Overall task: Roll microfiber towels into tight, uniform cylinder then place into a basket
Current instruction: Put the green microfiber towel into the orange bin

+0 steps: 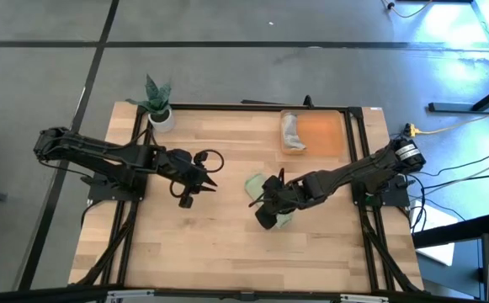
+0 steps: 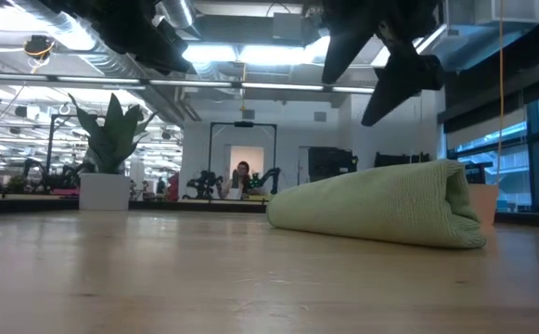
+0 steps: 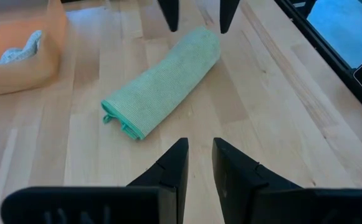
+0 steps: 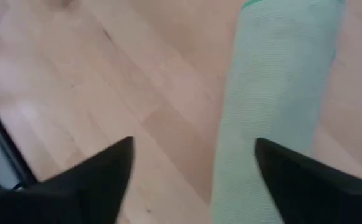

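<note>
Potted plant (image 1: 156, 103) is set at the table's (image 1: 194, 252) far left corner, clear of the work. Left gripper (image 1: 208, 180) is held left of centre, above the wood, fingers (image 3: 171, 169) nearly pressed together with only a thin slit between them, nothing pinched. Rolled green towel (image 1: 259, 190) lies on the table just right of centre, one end partly hidden in the high view. Right gripper (image 1: 259, 202) is hung directly over it, fingers (image 4: 100, 174) spread wide, roll not yet touched. Orange basket (image 1: 320, 135) sits at the far right, well apart, with the grey towel (image 1: 292, 131) already lying against its left wall. Risks, as judged: roll could be loosened if gripped near one end only, and the free edge may unwind during the carry; the loose-looking grey towel may crowd the drop spot.
</note>
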You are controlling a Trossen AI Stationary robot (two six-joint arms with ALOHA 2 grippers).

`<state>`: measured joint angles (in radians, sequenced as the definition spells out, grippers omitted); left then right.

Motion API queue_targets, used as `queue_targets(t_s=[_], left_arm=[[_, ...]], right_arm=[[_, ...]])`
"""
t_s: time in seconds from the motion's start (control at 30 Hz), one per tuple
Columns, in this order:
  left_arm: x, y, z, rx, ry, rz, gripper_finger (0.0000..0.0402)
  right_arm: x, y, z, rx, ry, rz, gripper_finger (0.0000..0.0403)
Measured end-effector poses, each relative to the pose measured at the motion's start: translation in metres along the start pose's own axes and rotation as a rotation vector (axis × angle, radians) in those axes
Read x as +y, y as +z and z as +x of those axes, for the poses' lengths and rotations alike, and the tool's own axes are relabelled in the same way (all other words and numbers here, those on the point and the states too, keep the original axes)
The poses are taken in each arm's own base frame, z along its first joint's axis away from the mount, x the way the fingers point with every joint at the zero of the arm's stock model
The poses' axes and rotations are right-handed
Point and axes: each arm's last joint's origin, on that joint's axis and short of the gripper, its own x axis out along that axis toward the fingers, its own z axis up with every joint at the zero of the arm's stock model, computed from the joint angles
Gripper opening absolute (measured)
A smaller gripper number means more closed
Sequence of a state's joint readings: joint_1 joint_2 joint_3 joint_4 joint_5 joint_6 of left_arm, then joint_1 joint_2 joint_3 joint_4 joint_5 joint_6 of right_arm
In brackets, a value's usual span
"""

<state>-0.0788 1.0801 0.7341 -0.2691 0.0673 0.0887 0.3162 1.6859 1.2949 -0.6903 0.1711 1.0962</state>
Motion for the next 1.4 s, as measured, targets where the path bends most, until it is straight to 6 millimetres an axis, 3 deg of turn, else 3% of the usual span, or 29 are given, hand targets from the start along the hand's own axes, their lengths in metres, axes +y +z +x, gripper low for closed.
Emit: queue_targets(t_s=[0.1,0.47,0.7,1.03,1.4], left_arm=[[0.0,0.0,0.0,0.001,0.0,0.0,0.0064],[0.0,0.0,0.0,0.0,0.0,0.0,0.0064],[0.0,0.0,0.0,0.0,0.0,0.0,0.0064],[0.0,0.0,0.0,0.0,0.0,0.0,0.0064],[0.0,0.0,0.0,0.0,0.0,0.0,0.0064]], right_arm=[[-0.002,0.002,0.001,-0.001,-0.013,0.006,0.039],[-0.002,0.006,0.001,-0.024,-0.004,0.017,0.033],[-0.014,0.016,0.007,0.03,-0.049,-0.021,0.0327],[-0.036,0.036,0.049,0.271,-0.029,0.003,0.0328],[-0.041,0.04,0.049,0.285,-0.042,0.068,0.0328]])
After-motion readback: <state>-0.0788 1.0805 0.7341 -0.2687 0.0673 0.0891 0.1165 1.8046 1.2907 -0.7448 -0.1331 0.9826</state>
